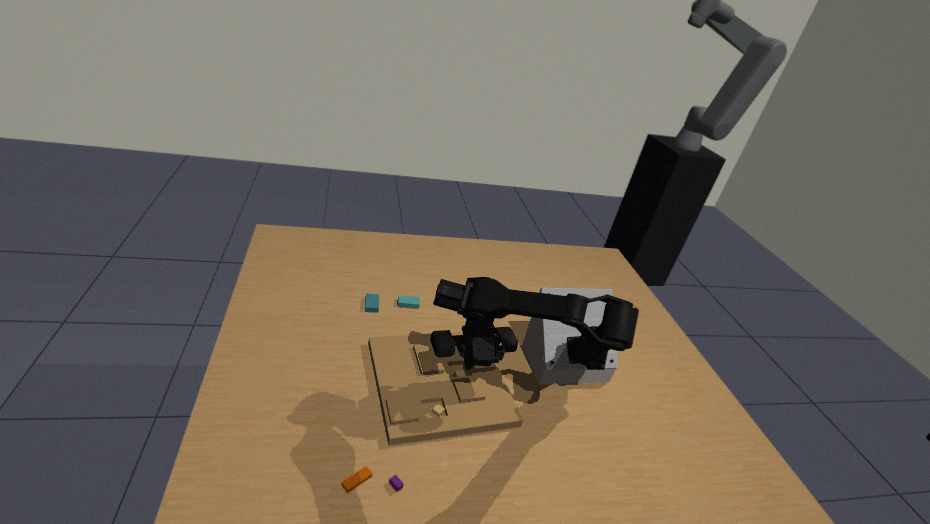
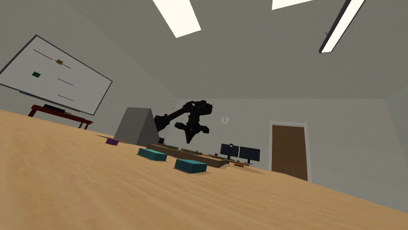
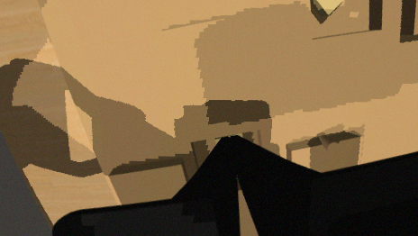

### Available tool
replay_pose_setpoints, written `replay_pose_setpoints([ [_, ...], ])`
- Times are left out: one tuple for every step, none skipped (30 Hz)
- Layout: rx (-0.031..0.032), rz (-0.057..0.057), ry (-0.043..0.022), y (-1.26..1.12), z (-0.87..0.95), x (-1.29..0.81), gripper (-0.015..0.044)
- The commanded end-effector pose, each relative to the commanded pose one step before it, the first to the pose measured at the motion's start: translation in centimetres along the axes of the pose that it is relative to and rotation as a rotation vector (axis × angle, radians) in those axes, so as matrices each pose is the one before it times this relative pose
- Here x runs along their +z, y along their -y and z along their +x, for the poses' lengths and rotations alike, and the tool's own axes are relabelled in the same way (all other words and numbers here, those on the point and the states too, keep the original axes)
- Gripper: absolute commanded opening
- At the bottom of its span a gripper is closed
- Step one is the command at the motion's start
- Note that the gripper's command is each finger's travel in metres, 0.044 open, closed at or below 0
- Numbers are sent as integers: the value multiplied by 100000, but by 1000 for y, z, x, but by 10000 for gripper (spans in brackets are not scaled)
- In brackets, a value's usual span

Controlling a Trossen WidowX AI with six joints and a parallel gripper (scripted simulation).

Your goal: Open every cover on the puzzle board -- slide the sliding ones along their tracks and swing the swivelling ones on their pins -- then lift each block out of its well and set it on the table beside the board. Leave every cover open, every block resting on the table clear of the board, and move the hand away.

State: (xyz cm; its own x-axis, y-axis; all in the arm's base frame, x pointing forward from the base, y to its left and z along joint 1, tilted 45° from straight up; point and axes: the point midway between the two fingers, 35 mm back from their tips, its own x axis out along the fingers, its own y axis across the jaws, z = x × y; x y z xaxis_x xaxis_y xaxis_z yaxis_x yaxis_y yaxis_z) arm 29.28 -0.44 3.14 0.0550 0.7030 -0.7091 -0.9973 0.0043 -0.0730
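Note:
The tan puzzle board [image 1: 396, 374] [image 2: 199, 159] [image 3: 135, 54] lies mid-table, partly in shadow. Its covers are board-coloured; a pale diamond-shaped knob [image 1: 438, 409] [image 3: 329, 5] shows near its front edge. Several recesses show; I cannot tell every cover's state. A teal block [image 1: 372, 302] [image 2: 190, 166] and a turquoise block [image 1: 408, 302] [image 2: 152, 154] lie behind the board. An orange block [image 1: 356, 479] [image 2: 238, 165] and a small purple block [image 1: 396, 482] lie in front. Another purple block [image 2: 112, 141] lies near the arm's mount. My gripper [image 2: 187, 142] [image 3: 230, 144] is shut and empty, above the board.
The grey mount [image 1: 556, 328] [image 2: 134, 125] of my arm stands right of the board in the top view. My arm hides the board's back right part there. A grey robot arm [image 1: 741, 84] on a black pedestal [image 1: 657, 208] stands beyond the table.

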Motion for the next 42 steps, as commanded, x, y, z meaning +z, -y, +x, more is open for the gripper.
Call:
replay_pose_setpoints([
  [108,-935,-506,40,-476,47,0],
  [3,0,6,-7,-124,18,0],
  [3,0,6,-8,-124,18,0],
  [3,0,7,-8,-124,19,0],
  [-124,2373,476,-121,330,-85,0],
  [-50,4313,-84,-241,-73,-167,0],
  [-88,7186,-125,-392,-118,-288,0],
  [-109,8649,-124,-452,-135,-367,0],
  [-109,8645,-96,-427,-127,-392,0],
  [-106,8642,-69,-400,-119,-415,0],
  [-99,8638,-42,-371,-111,-437,0],
  [-72,8675,-67,-336,-103,-474,0],
  [-50,8705,-86,-299,-96,-505,0],
  [-38,8699,-65,-267,-88,-519,0],
  [-8,8022,-129,-198,-75,-513,0],
  [4,8016,-115,-168,-68,-520,0],
  [17,8010,-103,-139,-60,-525,0],
  [32,8004,-93,-109,-53,-528,0],
  [48,7998,-85,-80,-46,-529,0],
  [65,7991,-80,-51,-39,-529,0],
  [83,7984,-77,-22,-32,-527,0],
  [101,7977,-77,6,-25,-524,0],
  [118,7889,-79,34,-18,-514,0],
  [104,6114,-65,48,-9,-394,0],
  [67,3664,-41,39,-4,-234,0],
  [23,1223,-14,15,-1,-77,0],
  [0,0,0,0,0,0,0],
  [0,0,0,0,0,0,0],
  [0,0,0,0,0,0,0],
  [0,0,0,0,0,0,0],
  [0,0,0,0,0,0,0],
  [0,0,0,0,0,0,0],
  [0,0,0,0,0,0,0],
  [0,0,0,0,0,0,0],
  [0,0,0,0,0,0,0],
  [0,0,0,0,0,0,0],
  [0,0,0,0,0,0,0],
  [0,0,0,0,0,0,0],
  [0,0,0,0,0,0,0],
  [0,0,0,0,0,0,0],
  [0,0,0,0,0,0,0],
  [0,0,0,0,0,0,0],
])
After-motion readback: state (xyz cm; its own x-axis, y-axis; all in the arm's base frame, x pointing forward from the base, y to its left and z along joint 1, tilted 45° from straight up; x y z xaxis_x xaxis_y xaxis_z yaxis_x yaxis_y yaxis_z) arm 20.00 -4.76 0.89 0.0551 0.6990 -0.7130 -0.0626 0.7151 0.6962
